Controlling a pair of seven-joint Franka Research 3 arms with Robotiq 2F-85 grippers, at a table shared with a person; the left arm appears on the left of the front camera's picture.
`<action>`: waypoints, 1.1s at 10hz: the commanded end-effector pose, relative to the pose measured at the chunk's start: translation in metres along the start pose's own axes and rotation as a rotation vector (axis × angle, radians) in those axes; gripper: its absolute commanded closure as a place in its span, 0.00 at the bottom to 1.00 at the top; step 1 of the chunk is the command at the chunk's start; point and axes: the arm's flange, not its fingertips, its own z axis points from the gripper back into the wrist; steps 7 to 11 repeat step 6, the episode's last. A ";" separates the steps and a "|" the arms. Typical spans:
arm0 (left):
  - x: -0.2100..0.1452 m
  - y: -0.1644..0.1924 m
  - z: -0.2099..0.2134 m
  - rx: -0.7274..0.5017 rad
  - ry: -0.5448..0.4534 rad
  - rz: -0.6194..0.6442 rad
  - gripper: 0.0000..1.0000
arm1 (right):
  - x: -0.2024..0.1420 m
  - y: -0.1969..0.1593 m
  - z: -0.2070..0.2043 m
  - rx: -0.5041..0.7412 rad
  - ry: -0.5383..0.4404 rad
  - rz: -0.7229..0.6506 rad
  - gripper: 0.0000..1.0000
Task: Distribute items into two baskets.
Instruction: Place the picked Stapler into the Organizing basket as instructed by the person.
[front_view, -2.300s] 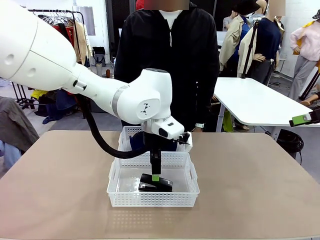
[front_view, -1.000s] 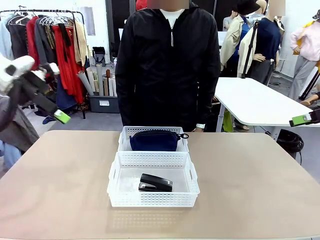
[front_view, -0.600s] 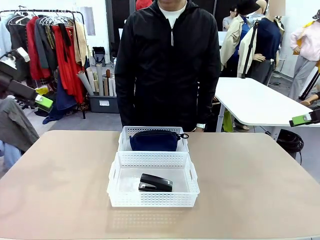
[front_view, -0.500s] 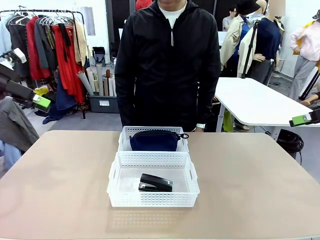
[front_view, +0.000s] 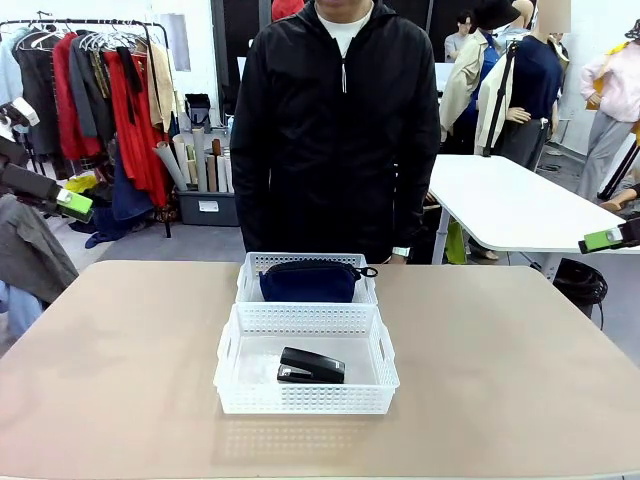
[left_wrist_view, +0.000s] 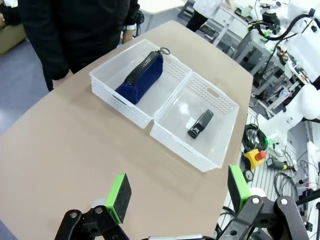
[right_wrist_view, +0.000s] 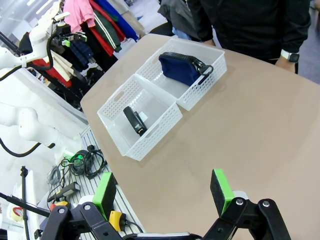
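1. The two baskets sit end to end at the middle of the table, well apart from both grippers: the near basket (front_view: 306, 372) holds the black stapler (front_view: 311, 366), and the far basket (front_view: 306, 277), touching it on the person's side, holds the navy pouch (front_view: 309, 281).
2. The left gripper (front_view: 60, 203) hangs off the table's left edge, above and beyond it, green pads spread wide with nothing between them; in its own wrist view the fingers (left_wrist_view: 177, 194) stand apart over bare tabletop.
3. The right gripper (front_view: 607, 238) shows at the picture's right edge, past the table's right side, likewise released and empty; its wrist view shows its fingers (right_wrist_view: 162, 191) parted over the table.
4. From the left gripper the baskets lie ahead, the pouch tilted on its edge along one long wall, the stapler flat near the middle of its tray.
5. The table (front_view: 120, 340) is a matte beige top, bare around the baskets.
6. A person in a black jacket (front_view: 340, 130) stands at the far edge, just behind the far basket.
7. Farther out: a clothes rack (front_view: 110, 90) with red and dark garments behind the left gripper, and a white table (front_view: 500, 200) towards the right gripper.
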 end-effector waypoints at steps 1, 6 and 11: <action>0.000 0.000 0.000 0.005 0.001 0.017 0.00 | 0.002 0.001 0.001 -0.002 0.002 -0.001 0.00; 0.000 0.000 0.000 0.005 0.001 0.017 0.00 | 0.002 0.001 0.001 -0.002 0.002 -0.001 0.00; 0.000 0.000 0.000 0.005 0.001 0.017 0.00 | 0.002 0.001 0.001 -0.002 0.002 -0.001 0.00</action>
